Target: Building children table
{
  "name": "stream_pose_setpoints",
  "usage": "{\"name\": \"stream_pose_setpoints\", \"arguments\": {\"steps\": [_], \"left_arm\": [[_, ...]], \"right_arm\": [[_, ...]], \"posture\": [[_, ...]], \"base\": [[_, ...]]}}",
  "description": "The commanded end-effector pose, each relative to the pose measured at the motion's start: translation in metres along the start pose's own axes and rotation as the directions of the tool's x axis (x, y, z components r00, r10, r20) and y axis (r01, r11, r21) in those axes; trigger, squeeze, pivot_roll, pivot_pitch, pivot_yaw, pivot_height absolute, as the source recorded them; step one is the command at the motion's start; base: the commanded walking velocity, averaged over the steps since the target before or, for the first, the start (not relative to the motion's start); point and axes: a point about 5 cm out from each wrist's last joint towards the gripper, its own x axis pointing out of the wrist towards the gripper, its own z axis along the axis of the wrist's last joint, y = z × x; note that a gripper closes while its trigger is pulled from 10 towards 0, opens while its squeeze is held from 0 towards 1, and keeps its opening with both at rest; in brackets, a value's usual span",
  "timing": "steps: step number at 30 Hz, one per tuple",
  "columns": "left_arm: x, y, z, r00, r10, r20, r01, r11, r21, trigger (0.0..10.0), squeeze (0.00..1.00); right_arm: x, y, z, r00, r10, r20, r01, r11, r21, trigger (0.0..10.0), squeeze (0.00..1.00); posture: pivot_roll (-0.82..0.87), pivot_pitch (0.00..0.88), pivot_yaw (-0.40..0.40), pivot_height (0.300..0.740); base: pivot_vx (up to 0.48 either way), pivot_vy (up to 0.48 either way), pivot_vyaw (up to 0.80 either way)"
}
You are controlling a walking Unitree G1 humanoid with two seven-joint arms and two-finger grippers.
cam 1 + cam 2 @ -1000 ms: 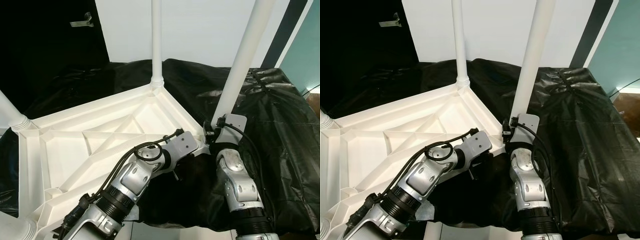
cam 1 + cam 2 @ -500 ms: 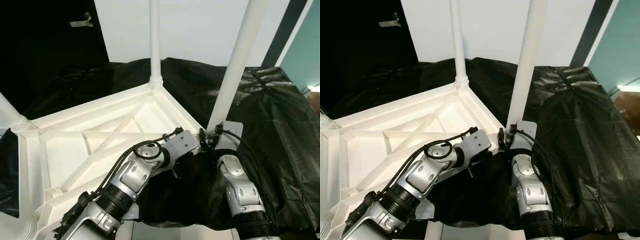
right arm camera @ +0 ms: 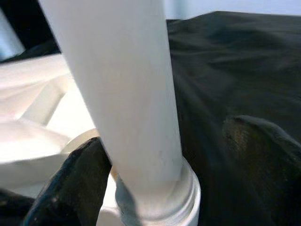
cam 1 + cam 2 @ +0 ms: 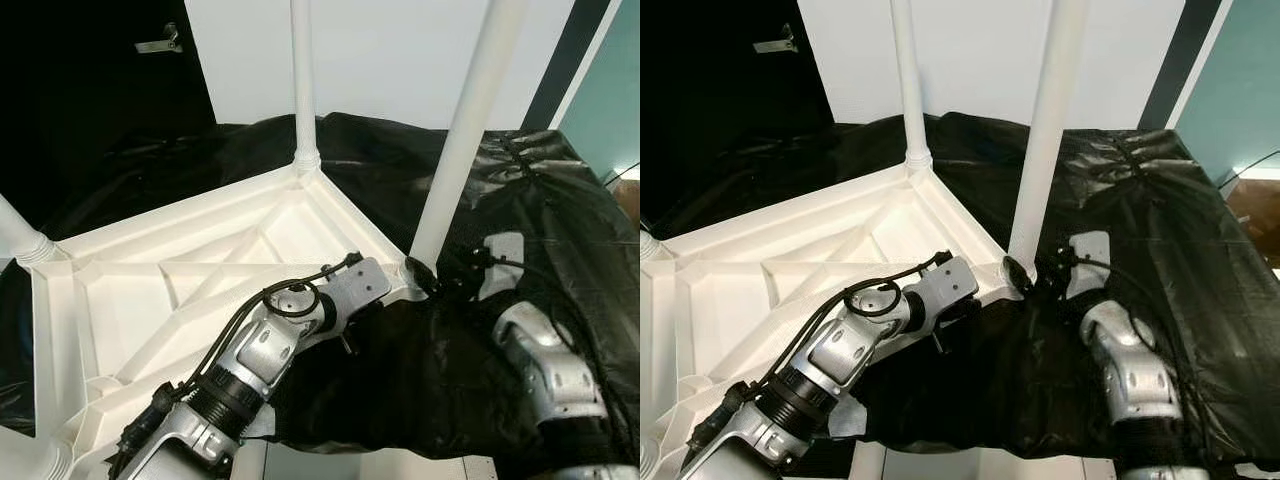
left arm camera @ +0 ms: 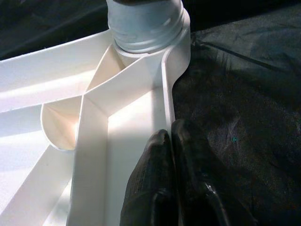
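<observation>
Four corners belong to the white ribbed plastic tabletop, which lies upside down on a black plastic sheet spread over the work surface, and from where I stand most of the build looks done: a thin white leg stands in the far corner socket, a white tubular leg rises from the near right corner, and the collars of two more legs peep in at the left edge. The right gripper sits at the base of that near leg, one black finger on either side of the tube, spread and seemingly not pinching it. The left gripper has its two fingers pressed together over the tabletop's rim beside that socket, steadying it. What remains, I judge, is seating this leg firmly and turning the table upright.
</observation>
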Motion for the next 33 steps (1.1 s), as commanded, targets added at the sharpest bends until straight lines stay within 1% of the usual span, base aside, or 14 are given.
{"name": "stream_pose_setpoints", "arguments": {"steps": [1,5,7,11,12,13,19,26,27,28,29,30,32,33], "left_arm": [[-0.003,0.007,0.001,0.999,0.053,-0.003,-0.052,0.998,0.027,10.0,0.0],[-0.003,0.007,0.002,0.999,0.052,-0.003,-0.052,0.998,0.028,10.0,0.0],[-0.003,0.008,0.002,0.999,0.053,-0.003,-0.053,0.998,0.03,10.0,0.0],[-0.003,0.008,0.002,0.998,0.055,-0.003,-0.055,0.998,0.032,10.0,0.0],[-0.003,0.008,0.002,0.998,0.057,-0.003,-0.057,0.998,0.032,10.0,0.0],[-0.004,0.009,0.002,0.998,0.063,-0.002,-0.063,0.998,0.031,10.0,0.0],[-0.006,0.009,0.001,0.997,0.074,-0.005,-0.074,0.997,0.023,10.0,0.0],[-0.004,0.006,0.001,0.998,0.064,-0.002,-0.064,0.998,0.019,10.0,0.0],[-0.003,0.005,0.002,0.998,0.06,0.001,-0.06,0.998,0.02,10.0,0.0],[-0.003,0.005,0.002,0.998,0.06,0.001,-0.06,0.998,0.02,10.0,0.0],[-0.003,0.004,0.003,0.998,0.058,0.002,-0.058,0.998,0.021,10.0,0.0],[-0.003,0.004,0.003,0.998,0.058,0.002,-0.058,0.998,0.021,10.0,0.0],[-0.003,0.004,0.003,0.998,0.056,0.003,-0.056,0.998,0.021,10.0,0.0],[-0.002,0.003,0.003,0.999,0.055,0.004,-0.055,0.998,0.02,10.0,0.0]], "right_arm": [[0.009,0.002,0.002,0.995,0.096,-0.018,-0.096,0.995,-0.03,10.0,0.0],[0.014,0.003,0.002,0.991,0.131,-0.03,-0.132,0.99,-0.052,10.0,0.0],[0.025,0.01,0.002,0.971,0.232,-0.064,-0.237,0.967,-0.093,10.0,0.0],[0.032,0.015,0.0,0.954,0.286,-0.092,-0.296,0.948,-0.115,10.0,0.0],[0.035,0.017,-0.002,0.946,0.308,-0.102,-0.319,0.941,-0.11,0.5,0.0],[0.036,0.019,-0.003,0.939,0.327,-0.108,-0.338,0.935,-0.109,0.0,0.0],[0.035,0.017,-0.006,0.927,0.354,-0.121,-0.367,0.924,-0.107,0.0,0.0],[0.027,0.01,-0.009,0.94,0.318,-0.121,-0.328,0.942,-0.073,0.0,0.0],[0.025,0.01,-0.011,0.956,0.275,-0.103,-0.281,0.959,-0.046,7.6,0.0],[0.025,0.01,-0.011,0.956,0.275,-0.103,-0.281,0.959,-0.046,7.6,0.0],[0.024,0.012,-0.012,0.97,0.227,-0.086,-0.23,0.973,-0.025,10.0,0.0],[0.024,0.012,-0.012,0.97,0.227,-0.086,-0.23,0.973,-0.025,10.0,0.0],[0.022,0.015,-0.015,0.984,0.166,-0.072,-0.167,0.986,-0.007,10.0,0.0],[0.021,0.022,-0.018,0.993,0.095,-0.065,-0.095,0.995,0.005,10.0,0.0]], "posture": [[-0.07,0.0,0.006,0.74],[-0.06,0.0,0.005,0.74],[-0.06,0.0,0.002,0.74],[-0.05,0.0,-0.002,0.74],[-0.04,0.0,-0.01,0.74],[-0.04,0.0,-0.013,0.74],[-0.04,0.0,-0.018,0.74],[-0.05,0.0,-0.014,0.74],[-0.06,0.0,-0.014,0.74],[-0.06,0.0,-0.014,0.74],[-0.06,0.0,-0.014,0.74],[-0.06,0.0,-0.014,0.74],[-0.06,0.0,-0.014,0.74],[-0.07,0.0,-0.009,0.74]], "base": [[0.0,0.0,0.0],[0.0,0.0,0.0],[0.0,0.0,0.0],[0.0,0.0,0.0],[0.0,0.0,0.0],[0.0,0.0,0.0],[0.0,0.0,0.0],[0.0,0.0,0.0],[0.0,0.0,0.0],[0.0,0.0,0.0],[0.0,0.0,0.0],[0.0,0.0,0.0],[0.0,0.0,0.0],[0.0,0.0,0.0]]}}
